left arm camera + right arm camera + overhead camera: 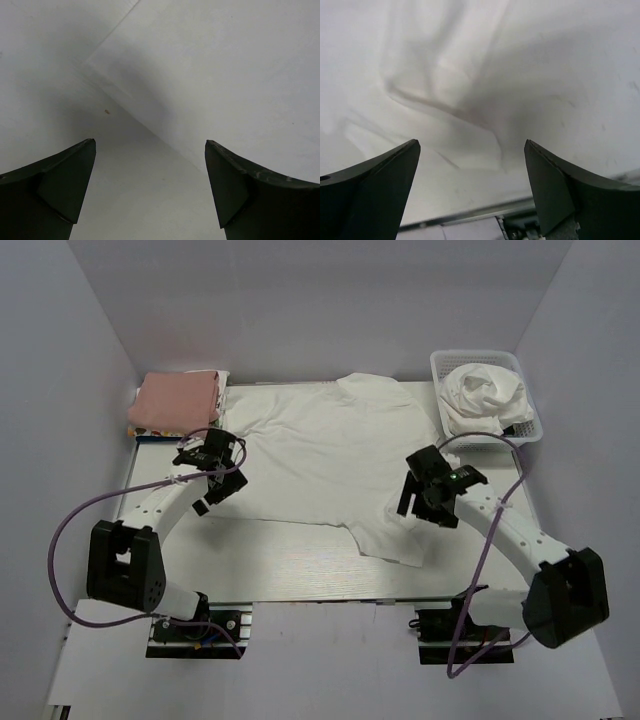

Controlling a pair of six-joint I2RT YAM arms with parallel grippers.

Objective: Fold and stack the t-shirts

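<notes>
A white t-shirt (320,450) lies spread flat across the middle of the table, with a rumpled corner near the front right (395,535). My left gripper (218,488) hangs open over the shirt's left edge. In the left wrist view its gripper (150,145) holds nothing, and the shirt (240,75) meets bare table below. My right gripper (420,508) stands open just above the shirt's right side. In the right wrist view its gripper (472,142) is empty over wrinkled cloth (445,75). A second white t-shirt (485,390) lies crumpled in the basket.
The white lattice basket (534,420) stands at the back right corner. A folded pink cloth (180,400) sits at the back left on something blue. White walls close in the table on three sides. The table's front rail (470,217) shows in the right wrist view.
</notes>
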